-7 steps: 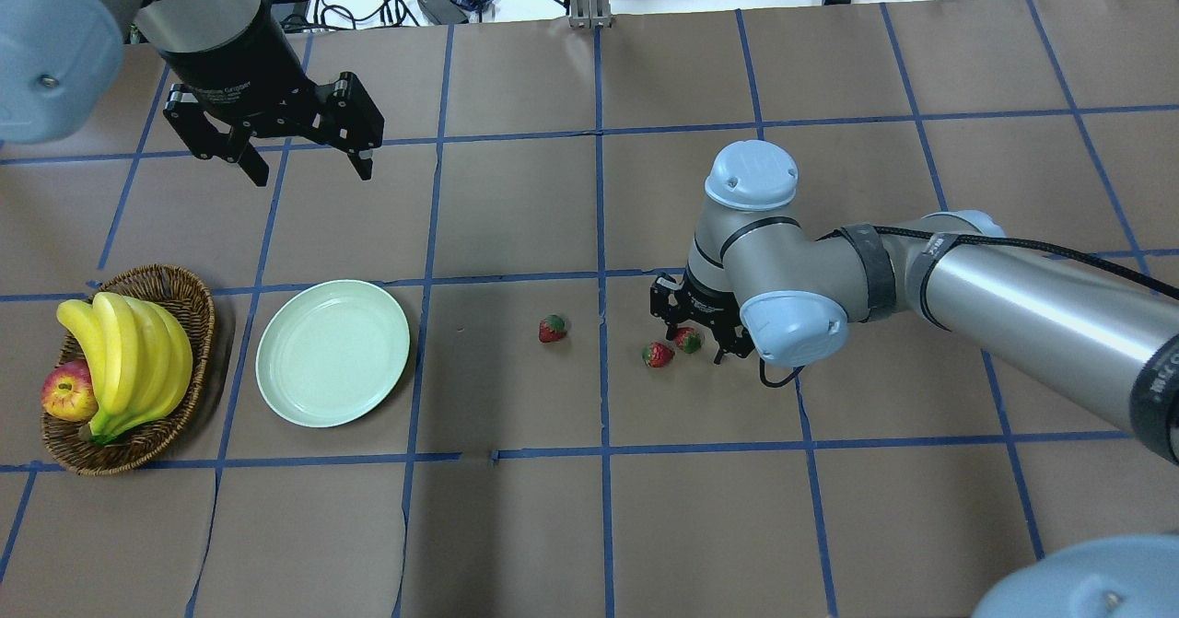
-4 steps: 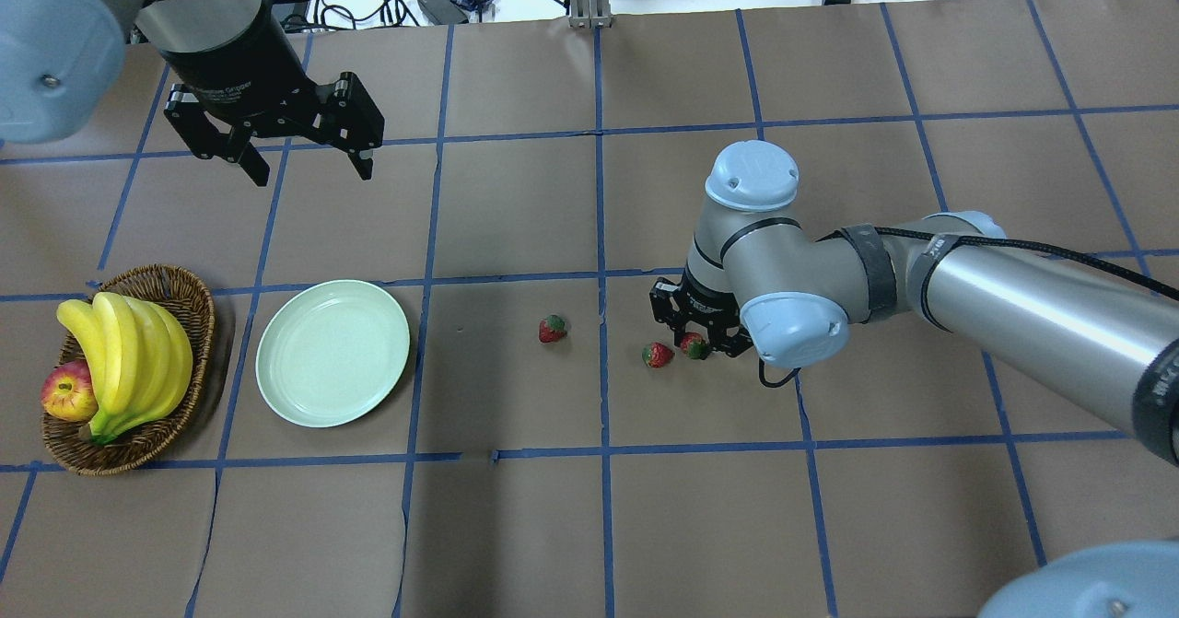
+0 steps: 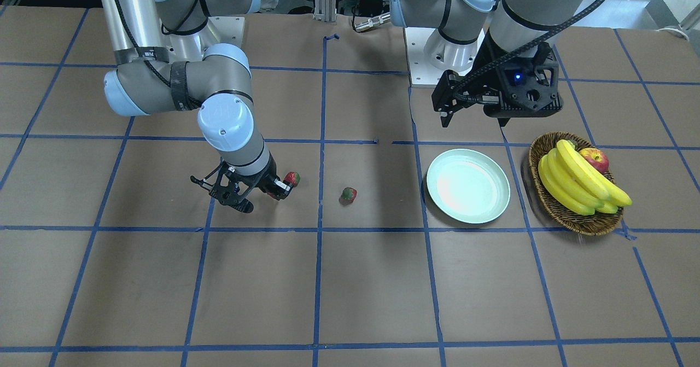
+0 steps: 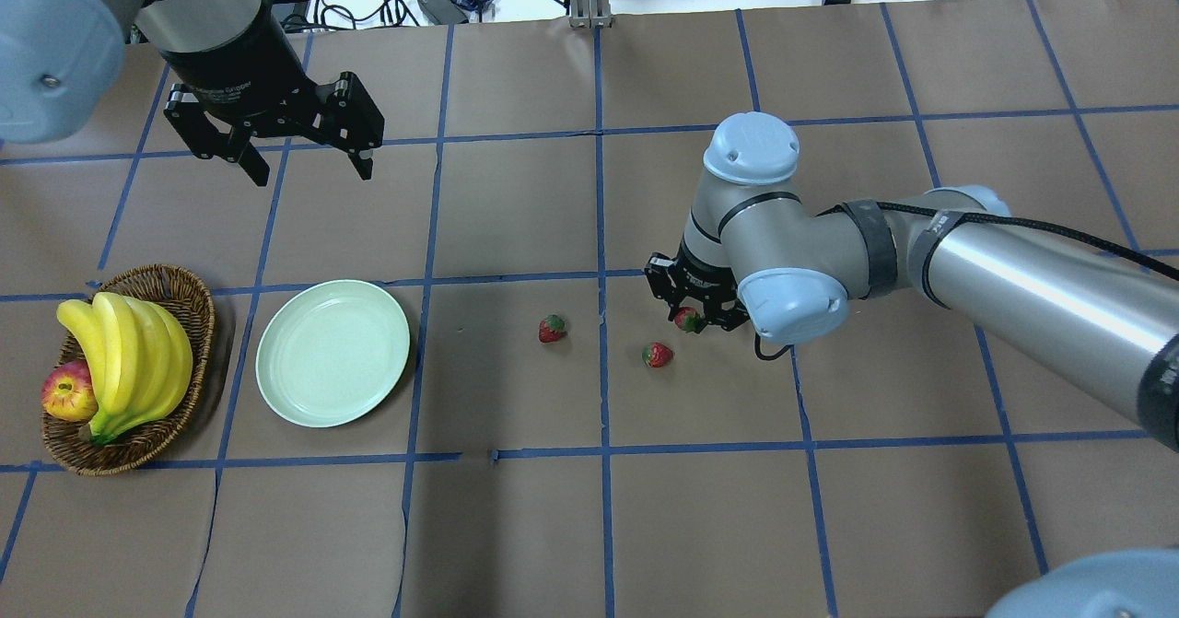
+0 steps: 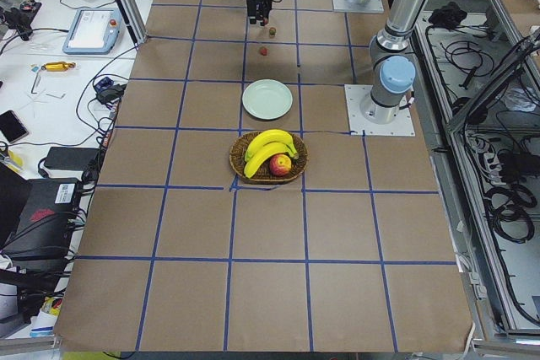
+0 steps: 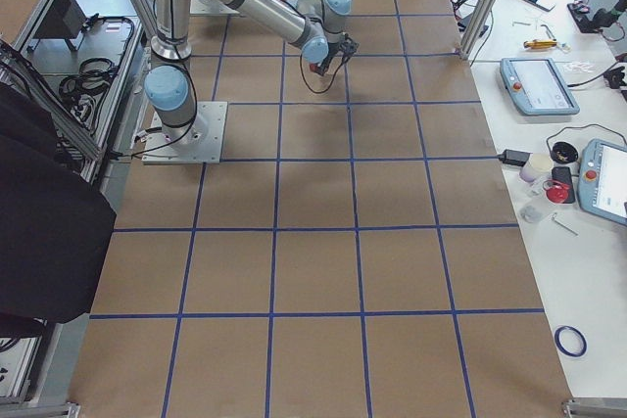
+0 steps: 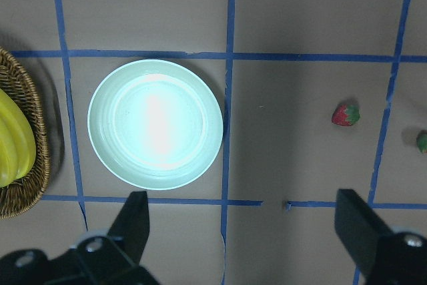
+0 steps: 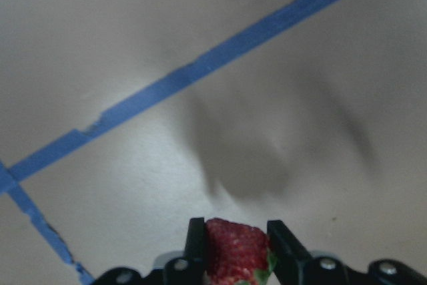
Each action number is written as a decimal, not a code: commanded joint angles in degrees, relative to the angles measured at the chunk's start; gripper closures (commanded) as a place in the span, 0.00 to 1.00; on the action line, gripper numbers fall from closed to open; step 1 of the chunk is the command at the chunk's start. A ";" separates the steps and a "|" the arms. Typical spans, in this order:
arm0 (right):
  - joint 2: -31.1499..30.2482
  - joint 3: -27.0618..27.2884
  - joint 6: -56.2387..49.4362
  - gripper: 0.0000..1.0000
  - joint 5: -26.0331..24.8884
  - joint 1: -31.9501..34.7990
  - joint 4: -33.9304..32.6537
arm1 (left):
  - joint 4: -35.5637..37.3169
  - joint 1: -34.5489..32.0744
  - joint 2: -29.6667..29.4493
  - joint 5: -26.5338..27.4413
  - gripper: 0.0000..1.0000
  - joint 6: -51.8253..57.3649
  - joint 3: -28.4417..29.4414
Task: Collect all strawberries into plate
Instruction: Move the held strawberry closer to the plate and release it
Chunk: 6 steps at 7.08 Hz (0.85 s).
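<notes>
My right gripper (image 4: 691,317) is shut on one strawberry (image 4: 689,320) and holds it just above the table; the right wrist view shows the red berry (image 8: 235,258) pinched between the two fingers (image 8: 195,245). A second strawberry (image 4: 657,355) lies on the table close beside it. A third strawberry (image 4: 553,328) lies further left, toward the plate. The pale mint-green plate (image 4: 332,353) is empty, and it also shows in the left wrist view (image 7: 200,78). My left gripper (image 4: 309,167) is open and empty, high above the table behind the plate.
An oval wicker basket (image 4: 175,286) with bananas (image 4: 129,360) and a red apple (image 4: 67,392) stands left of the plate. Brown paper with blue tape lines covers the table. Cables and devices lie beyond the far edge.
My right gripper, open around the strawberry one second ago, has shut on it and lifted it slightly up and away from the robot. The left arm has not moved.
</notes>
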 commanded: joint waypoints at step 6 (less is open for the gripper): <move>5.43 -5.42 -2.99 0.99 8.81 15.95 -6.98 | 0.00 -0.09 0.08 0.00 0.00 0.00 0.00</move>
